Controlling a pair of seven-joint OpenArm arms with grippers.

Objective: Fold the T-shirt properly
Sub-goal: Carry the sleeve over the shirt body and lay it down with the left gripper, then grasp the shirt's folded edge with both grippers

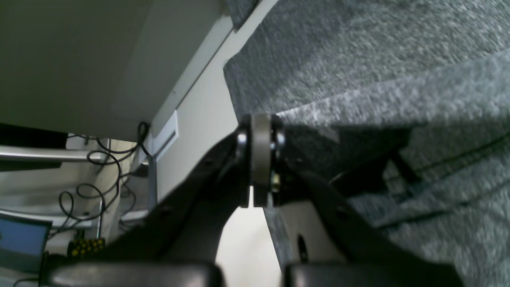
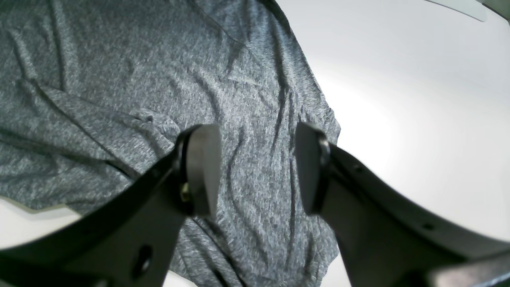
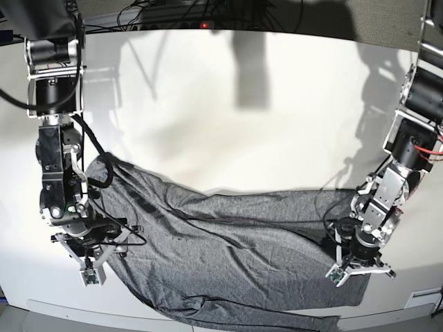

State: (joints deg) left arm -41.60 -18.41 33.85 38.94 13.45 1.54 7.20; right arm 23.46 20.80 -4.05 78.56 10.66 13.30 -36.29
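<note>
Two grippers low over shirt (image 3: pixel 228 235): left gripper (image 1: pixel 261 159) pinched together at its edge; right gripper (image 2: pixel 257 167) spread, hovering to grab.

A broad white matte table (image 3: pixel 228 131) fills the base view. Beyond the table's far edge, black cables (image 3: pixel 173 14) tangle around a small red light (image 3: pixel 203 25). Below its edge, looped black cables (image 1: pixel 99 175) hang near a blue screen (image 1: pixel 22 239).
</note>
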